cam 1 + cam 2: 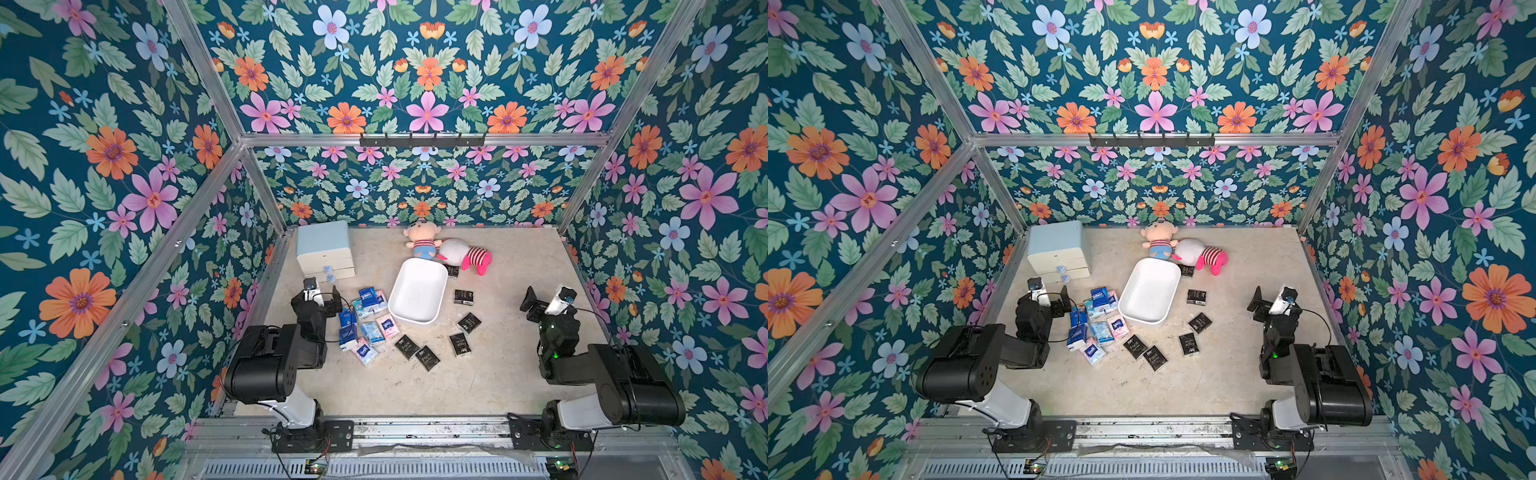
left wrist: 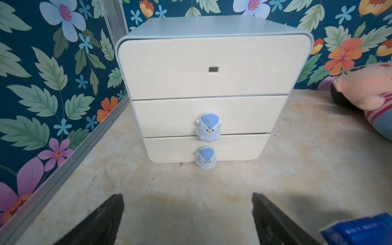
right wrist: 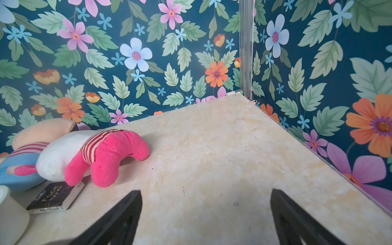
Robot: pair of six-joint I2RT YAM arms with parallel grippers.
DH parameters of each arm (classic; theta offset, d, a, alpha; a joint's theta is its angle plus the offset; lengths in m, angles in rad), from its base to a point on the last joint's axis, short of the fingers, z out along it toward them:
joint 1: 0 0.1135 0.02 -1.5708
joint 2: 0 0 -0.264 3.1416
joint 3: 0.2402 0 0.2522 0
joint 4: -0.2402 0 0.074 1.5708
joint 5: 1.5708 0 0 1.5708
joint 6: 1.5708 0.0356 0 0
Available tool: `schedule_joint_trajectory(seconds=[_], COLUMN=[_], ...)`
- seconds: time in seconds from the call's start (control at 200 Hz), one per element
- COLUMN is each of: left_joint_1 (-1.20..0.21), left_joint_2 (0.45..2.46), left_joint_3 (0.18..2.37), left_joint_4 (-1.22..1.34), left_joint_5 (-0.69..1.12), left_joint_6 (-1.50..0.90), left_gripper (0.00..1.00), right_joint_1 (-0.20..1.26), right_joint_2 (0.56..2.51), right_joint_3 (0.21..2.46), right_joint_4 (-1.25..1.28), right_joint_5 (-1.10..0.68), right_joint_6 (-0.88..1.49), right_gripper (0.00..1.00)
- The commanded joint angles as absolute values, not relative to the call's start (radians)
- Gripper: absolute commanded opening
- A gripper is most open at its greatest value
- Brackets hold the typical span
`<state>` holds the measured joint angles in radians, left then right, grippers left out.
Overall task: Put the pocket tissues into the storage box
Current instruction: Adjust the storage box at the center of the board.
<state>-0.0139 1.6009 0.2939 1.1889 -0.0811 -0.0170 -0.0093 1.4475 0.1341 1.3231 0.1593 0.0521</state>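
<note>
Around the white plastic rounded-rectangular storage box (image 1: 417,293), which stands empty near the middle of the mottled beige bench (image 1: 498,382), all the pocket tissues (image 1: 370,330) lie outside it, so no packet is stowed yet. Blue, light blue and pink-and-white packets are heaped, overlapping, against the box's wall on the side toward the left arm (image 1: 270,361). Six black packets with white print (image 1: 406,347) lie scattered singly off its near end and toward the right arm (image 1: 623,386), likely so that each arm has a share within reach. One black packet (image 3: 56,198) sits just beside the box's far corner, its edge under the leg of the pink-and-white plush doll (image 3: 101,157); I judge it the awkward one. Each packet is small, flat, rectangular and glossy in its plastic wrap. The left jaws and the right jaws are both spread wide with nothing between them, low over bare bench on either side of the box, apparently a ready pose. The left pair faces the cream three-drawer cabinet with a light blue top (image 2: 212,70).
</note>
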Motion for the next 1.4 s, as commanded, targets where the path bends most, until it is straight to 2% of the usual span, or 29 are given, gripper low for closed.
schedule_joint_trajectory(seconds=[0.0,0.435,0.495,0.555,0.685,0.82,0.875,0.95,1.025,1.12,1.25,1.395], left_joint_1=[-0.012,-0.012,-0.012,-0.012,-0.012,-0.015,-0.014,-0.014,-0.015,-0.014,-0.015,-0.032], left_joint_2=[1.600,1.601,1.600,1.589,1.481,1.398,1.376,1.354,1.348,1.337,1.303,1.216], left_joint_3=[0.295,0.296,0.295,0.304,0.381,0.441,0.471,0.538,0.611,0.682,0.722,0.672], left_joint_4=[1.201,1.201,1.202,1.192,0.944,0.744,0.663,0.482,0.307,0.135,-0.037,-0.121], left_joint_5=[-0.077,-0.080,-0.080,-0.097,-0.143,-0.180,-0.229,-0.290,-0.320,-0.290,-0.216,-0.109], left_joint_6=[-0.009,-0.009,-0.010,-0.007,-0.025,-0.106,-0.201,-0.327,-0.450,-0.548,-0.651,-0.754], left_gripper=[1.00,1.00,1.00,1.00,1.00,1.00,1.00,1.00,1.00,1.00,1.00,1.00], right_joint_1=[-0.009,-0.008,0.024,0.040,0.109,0.102,0.086,0.079,0.086,0.146,0.284,0.422], right_joint_2=[1.450,1.448,1.435,1.387,1.206,1.064,1.042,1.025,1.034,1.079,1.163,1.301], right_joint_3=[0.137,0.136,0.134,0.140,0.239,0.437,0.507,0.548,0.587,0.670,0.754,0.837], right_joint_4=[1.337,1.338,1.341,1.295,0.955,0.449,0.316,0.275,0.226,0.095,0.012,0.002], right_joint_5=[0.158,0.162,0.272,0.293,0.352,0.389,0.296,0.120,0.030,0.053,0.117,0.151], right_joint_6=[0.041,0.040,0.038,0.025,0.011,0.386,0.501,0.560,0.652,0.707,0.755,0.800], right_gripper=[0.99,0.99,0.99,0.99,0.99,0.99,0.99,0.99,0.91,0.86,0.86,0.86])
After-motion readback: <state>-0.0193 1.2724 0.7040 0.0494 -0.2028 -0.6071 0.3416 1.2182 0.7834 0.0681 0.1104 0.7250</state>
